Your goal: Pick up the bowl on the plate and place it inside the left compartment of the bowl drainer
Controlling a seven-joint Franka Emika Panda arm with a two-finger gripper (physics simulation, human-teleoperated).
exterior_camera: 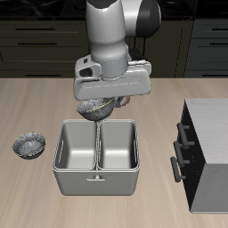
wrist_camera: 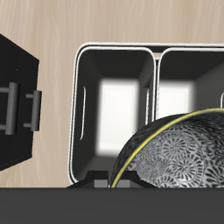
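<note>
My gripper is shut on the shiny silver-grey bowl, holding it in the air just behind the back rim of the bowl drainer. The wrist view shows the bowl close up, overlapping the left compartment, with the other well beside it. The left compartment looks empty in the exterior view. A pinkish sliver of the plate peeks out behind my hand. My fingertips are hidden by the hand and the bowl.
A second, identical bowl sits on the table beside the drainer. On the drainer's other side stands a large dark cabinet with black handles, also in the wrist view. Dark kitchen drawers line the back.
</note>
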